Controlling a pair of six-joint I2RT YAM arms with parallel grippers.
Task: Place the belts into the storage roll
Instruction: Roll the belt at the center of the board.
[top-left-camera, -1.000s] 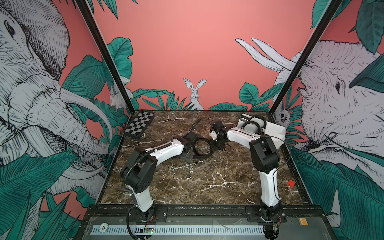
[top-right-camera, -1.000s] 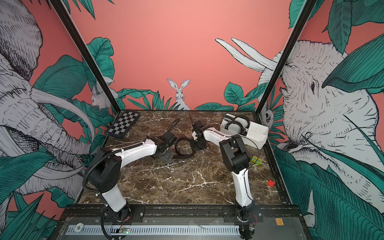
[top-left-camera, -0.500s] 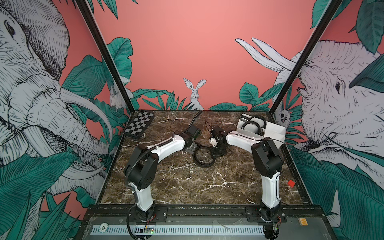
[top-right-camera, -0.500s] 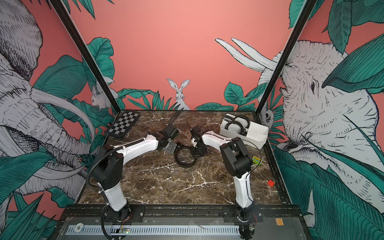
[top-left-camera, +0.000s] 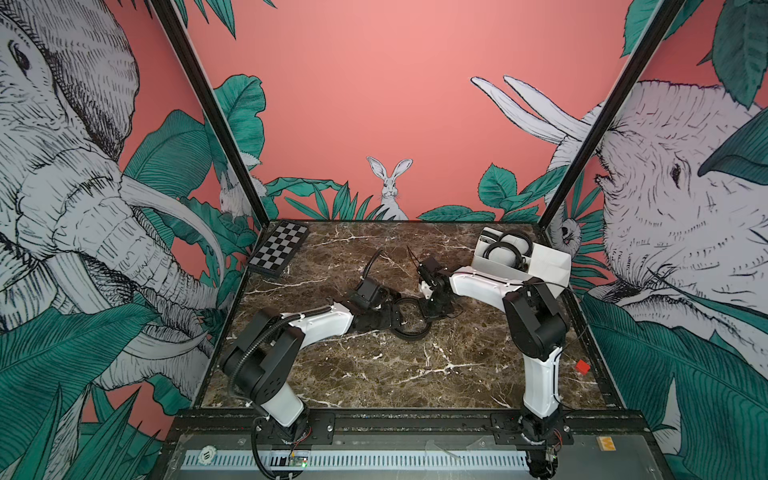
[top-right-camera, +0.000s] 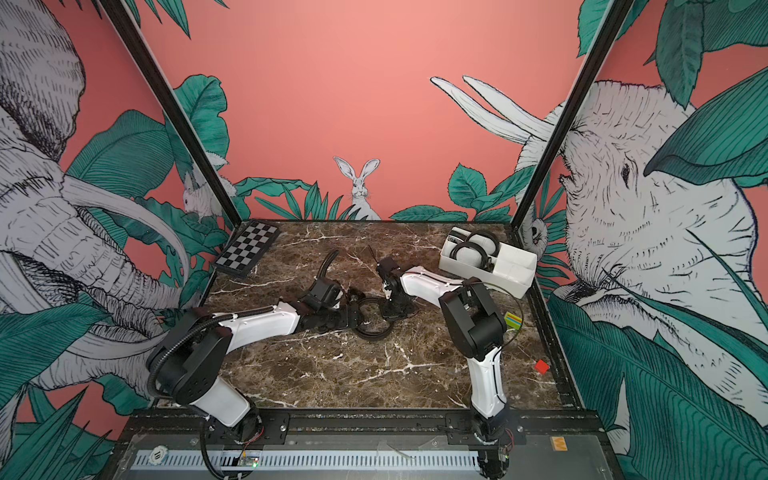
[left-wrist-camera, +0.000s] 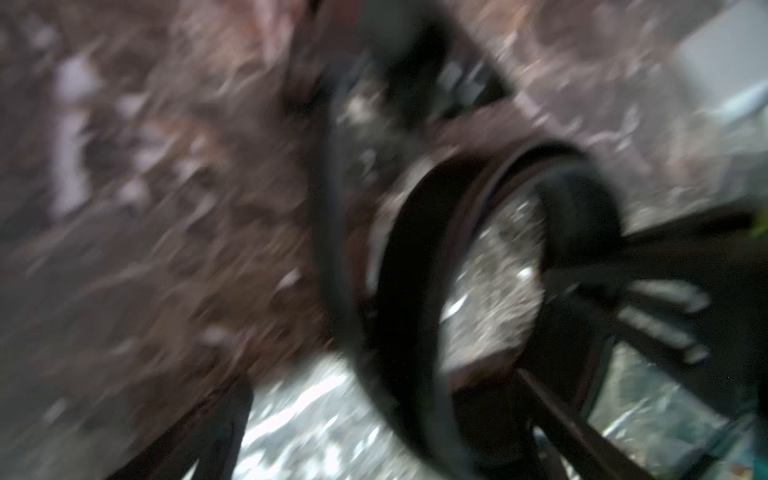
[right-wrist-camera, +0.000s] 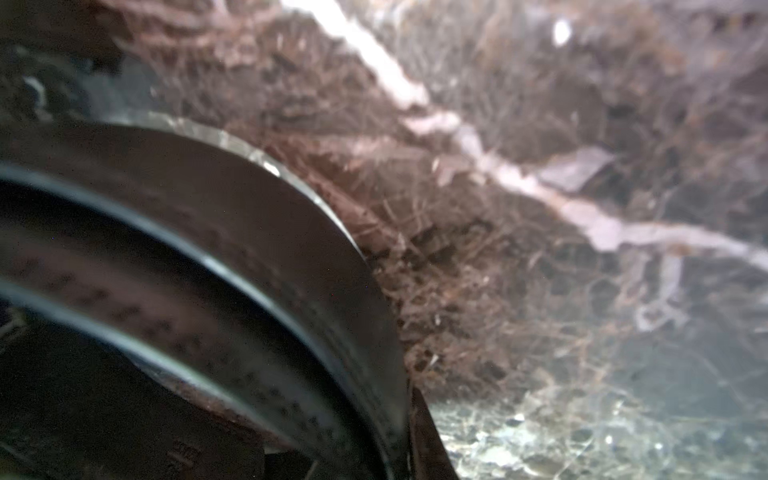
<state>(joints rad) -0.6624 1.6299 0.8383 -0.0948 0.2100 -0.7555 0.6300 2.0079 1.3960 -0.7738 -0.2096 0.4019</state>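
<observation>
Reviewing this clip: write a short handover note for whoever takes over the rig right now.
Left tool: open, low over the third belt, holding nothing.
Right tool: appears closed on the opposite rim of that coil, going by the right wrist view.
Belts: two belts sit coiled in the storage roll at the far right. The third lies coiled on the table between the arms.
Done: two stowed.
Left: carry the third coil into a free compartment, probably at the roll's unfilled end, keeping it from springing open.
</observation>
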